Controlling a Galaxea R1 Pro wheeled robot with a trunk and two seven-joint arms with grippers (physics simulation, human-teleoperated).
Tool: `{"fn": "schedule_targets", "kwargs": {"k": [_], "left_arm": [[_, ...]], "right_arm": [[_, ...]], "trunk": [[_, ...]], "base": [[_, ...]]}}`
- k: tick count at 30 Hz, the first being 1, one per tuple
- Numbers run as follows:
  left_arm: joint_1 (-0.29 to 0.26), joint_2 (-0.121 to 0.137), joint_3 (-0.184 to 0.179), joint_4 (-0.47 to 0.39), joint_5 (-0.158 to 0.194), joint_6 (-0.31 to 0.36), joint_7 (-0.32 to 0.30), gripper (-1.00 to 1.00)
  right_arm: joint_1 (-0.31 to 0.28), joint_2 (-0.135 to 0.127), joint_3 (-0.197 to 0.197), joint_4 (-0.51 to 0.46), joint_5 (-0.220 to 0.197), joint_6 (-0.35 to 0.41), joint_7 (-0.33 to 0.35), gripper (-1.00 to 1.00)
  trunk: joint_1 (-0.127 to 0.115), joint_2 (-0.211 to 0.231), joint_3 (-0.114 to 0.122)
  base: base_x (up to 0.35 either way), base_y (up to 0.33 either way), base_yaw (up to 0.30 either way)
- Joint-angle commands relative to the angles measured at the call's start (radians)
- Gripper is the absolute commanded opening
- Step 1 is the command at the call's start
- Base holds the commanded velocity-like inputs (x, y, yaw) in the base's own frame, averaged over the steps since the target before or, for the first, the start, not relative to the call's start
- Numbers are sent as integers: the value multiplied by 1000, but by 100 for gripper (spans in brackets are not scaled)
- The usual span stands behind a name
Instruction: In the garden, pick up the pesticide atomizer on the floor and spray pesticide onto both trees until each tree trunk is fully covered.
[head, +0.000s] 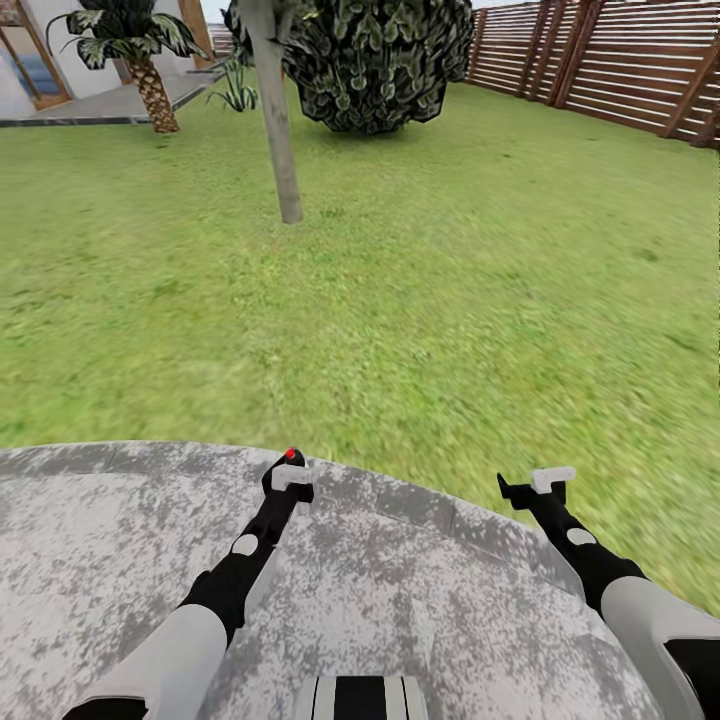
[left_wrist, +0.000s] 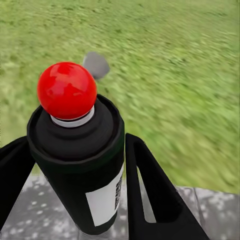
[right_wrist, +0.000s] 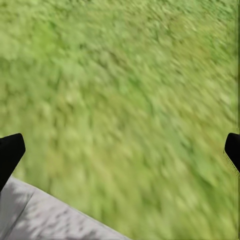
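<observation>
- At the far left of the head view, a short palm (head: 140, 60) is seen beside a paved edge of a building, at the border of the lawn (head: 450, 280).
- A straight grey-brown tree trunk (head: 275, 110) is seen rising from the grass ahead of the left arm, well apart from the robot; its canopy is cut off by the picture's top.
- Just right of the trunk and farther back, a rounded dark-leaved shrub (head: 380, 60) is seen.
- A mottled grey paved patch (head: 120, 540) lies under both arms, and its curved edge meets the grass.
- The left gripper (head: 288, 478) is held out over that edge, and its black fingers (left_wrist: 150, 185) are clamped on the pesticide atomizer (left_wrist: 80, 170).
- In the left wrist view the atomizer is shown as a dark canister with a white label and a red ball on top, upright between the fingers; its blurred grey nozzle sticks out behind the ball.
- The right gripper (head: 535, 485) is held out past the right side of the patch; its fingers (right_wrist: 10, 152) are seen spread wide apart, with nothing but grass between them.
- At the far right, a brown horizontal-slat wooden fence (head: 620, 65) closes the lawn.
</observation>
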Motion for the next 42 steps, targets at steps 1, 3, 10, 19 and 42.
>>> {"fn": "schedule_targets", "kwargs": {"k": [1,3,10,19,42], "left_arm": [[0,0,0,0,0,0,1,-100],[0,0,0,1,0,0,1,-100],[0,0,0,2,0,0,1,-100],[0,0,-1,5,0,0,1,-100],[0,-1,-1,7,0,0,1,-100]], "right_arm": [[0,0,0,0,0,0,0,100],[0,0,0,0,0,0,0,100],[0,0,0,4,0,0,0,100],[0,6,1,31,1,0,-1,100],[0,12,1,44,2,0,-2,100]], "trunk": [[0,0,4],[-1,1,12],[-4,2,39],[-9,5,74],[-19,10,163]], "base": [[0,0,0],[0,0,0],[0,0,0],[0,0,0],[0,0,0]]}}
